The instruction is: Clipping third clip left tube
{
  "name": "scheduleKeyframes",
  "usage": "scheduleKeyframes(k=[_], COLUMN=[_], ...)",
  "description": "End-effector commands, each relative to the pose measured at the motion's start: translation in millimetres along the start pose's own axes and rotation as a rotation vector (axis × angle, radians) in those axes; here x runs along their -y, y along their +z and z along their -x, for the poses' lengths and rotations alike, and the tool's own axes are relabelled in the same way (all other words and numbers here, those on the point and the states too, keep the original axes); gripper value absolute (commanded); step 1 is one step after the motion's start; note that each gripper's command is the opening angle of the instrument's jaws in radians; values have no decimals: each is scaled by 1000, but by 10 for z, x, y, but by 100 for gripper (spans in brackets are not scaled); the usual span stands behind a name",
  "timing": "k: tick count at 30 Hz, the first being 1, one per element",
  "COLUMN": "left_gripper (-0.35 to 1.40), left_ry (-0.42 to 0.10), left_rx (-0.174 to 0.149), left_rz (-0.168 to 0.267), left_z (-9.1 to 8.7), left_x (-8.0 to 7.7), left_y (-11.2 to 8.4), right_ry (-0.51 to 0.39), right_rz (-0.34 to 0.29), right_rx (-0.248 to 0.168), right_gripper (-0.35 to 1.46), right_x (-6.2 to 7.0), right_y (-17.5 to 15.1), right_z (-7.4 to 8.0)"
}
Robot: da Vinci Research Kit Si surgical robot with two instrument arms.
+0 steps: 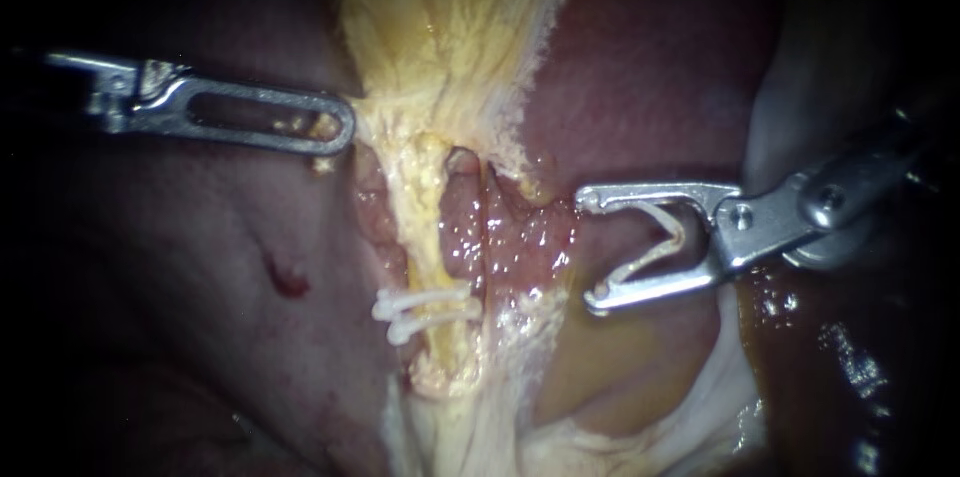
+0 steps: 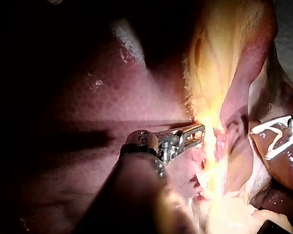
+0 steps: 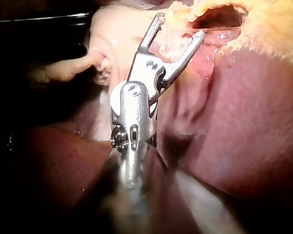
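Observation:
The left tube (image 1: 428,222) is a yellow strand running down from the gallbladder (image 1: 450,27). Two white clips (image 1: 428,307) sit across its lower part. My right instrument (image 1: 592,252) stands to the right of the tubes, apart from them. Its jaws are spread wide, with an open white clip (image 1: 655,242) held between them. My left instrument (image 1: 340,127) has its slotted jaws closed on the yellow tissue edge (image 1: 372,117) above the tube. The left wrist view shows these jaws (image 2: 199,134) at that tissue. In the right wrist view the spread jaws (image 3: 179,27) point at the yellow tissue.
A pinkish right tube (image 1: 462,222) lies just beside the left one. Dark red liver (image 1: 200,267) surrounds the field, with a small blood spot (image 1: 288,282). Pale membrane (image 1: 700,407) lies under the right instrument.

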Motion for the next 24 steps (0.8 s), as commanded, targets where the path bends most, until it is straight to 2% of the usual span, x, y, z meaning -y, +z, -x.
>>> scheduleKeyframes(k=[1,13,19,24], left_gripper=[-35,-35,-35,-35], left_ry=[1,1,1,1], left_rx=[0,2,2,2], left_rz=[0,2,2,2], left_z=[0,-1,-1,-1], left_x=[0,1,1,1], left_y=[1,4,4,4], right_ry=[-1,103,158,200], right_rz=[-6,-26,-29,-33], right_rx=[-2,-18,-19,-20], right_gripper=[50,50,50,50], right_x=[0,-8,-18,-30], right_y=[7,86,109,114], right_z=[3,27,49,75])
